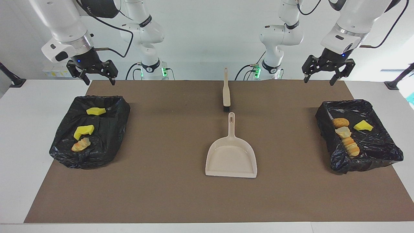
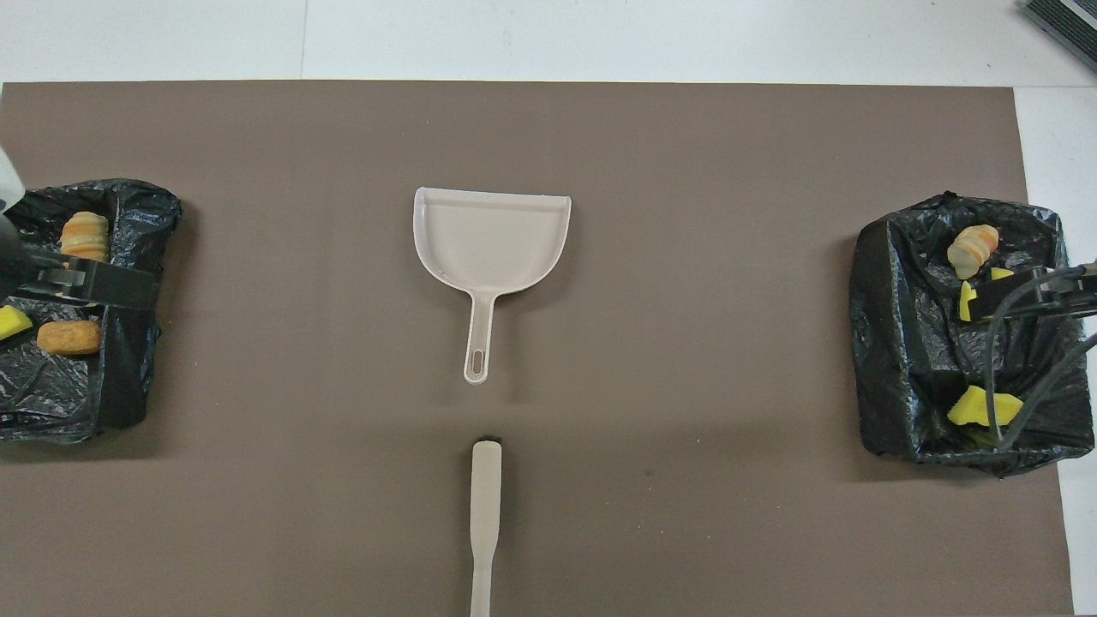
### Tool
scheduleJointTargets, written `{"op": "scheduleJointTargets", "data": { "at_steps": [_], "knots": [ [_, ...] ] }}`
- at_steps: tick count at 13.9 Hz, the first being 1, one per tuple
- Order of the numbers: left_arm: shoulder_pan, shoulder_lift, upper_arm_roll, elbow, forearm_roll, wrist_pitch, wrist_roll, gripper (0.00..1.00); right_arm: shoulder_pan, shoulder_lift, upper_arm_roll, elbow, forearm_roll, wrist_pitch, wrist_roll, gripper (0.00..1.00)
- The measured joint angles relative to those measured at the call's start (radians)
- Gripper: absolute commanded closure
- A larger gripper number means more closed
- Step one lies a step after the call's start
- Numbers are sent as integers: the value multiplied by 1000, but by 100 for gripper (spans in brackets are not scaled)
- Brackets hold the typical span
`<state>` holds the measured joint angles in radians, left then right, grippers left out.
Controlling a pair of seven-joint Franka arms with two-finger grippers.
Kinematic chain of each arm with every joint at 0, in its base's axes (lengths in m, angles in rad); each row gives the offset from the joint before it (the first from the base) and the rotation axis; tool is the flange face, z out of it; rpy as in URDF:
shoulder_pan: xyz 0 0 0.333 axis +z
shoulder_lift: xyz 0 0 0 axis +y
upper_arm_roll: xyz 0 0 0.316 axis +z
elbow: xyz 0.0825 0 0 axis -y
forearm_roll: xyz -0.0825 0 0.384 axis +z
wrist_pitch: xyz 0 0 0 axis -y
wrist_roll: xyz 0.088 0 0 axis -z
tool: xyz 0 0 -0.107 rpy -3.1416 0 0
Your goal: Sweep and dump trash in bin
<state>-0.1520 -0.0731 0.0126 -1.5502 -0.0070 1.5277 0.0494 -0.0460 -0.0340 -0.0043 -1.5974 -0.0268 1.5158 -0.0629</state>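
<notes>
Seven bits of trash sit in two black-bagged bins, one bin at each end of the brown mat (image 1: 181, 200). The bin at the right arm's end (image 1: 110, 142) holds three: two yellow sponge pieces (image 1: 96, 111) and, farther from the robots, one tan bread chunk (image 1: 81, 144). The bin at the left arm's end (image 1: 381, 152) holds four: a yellow sponge bit (image 1: 363, 126) and three tan chunks in a row (image 1: 344, 132) along the wall that faces the middle. Both bins sit right at the mat's side edges. The beige dustpan (image 1: 231, 155) lies flat in the middle of the mat, its handle pointing toward the robots. The brush (image 1: 226, 94) lies just past that handle, closer to the robots, not touching it. Wide bare mat lies between the dustpan and each bin. The right gripper (image 1: 99, 77) hangs in the air over its bin's near edge, fingers apart. The left gripper (image 1: 319, 77) is moving through the air near its bin, fingers apart too
</notes>
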Motion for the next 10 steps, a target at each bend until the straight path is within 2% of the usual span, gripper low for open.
{"op": "scheduleJointTargets", "data": {
  "at_steps": [10],
  "knots": [
    [7,-2,17,0,0,-39,0,0,0,0,0,0,0,0,0,0]
  ]
}}
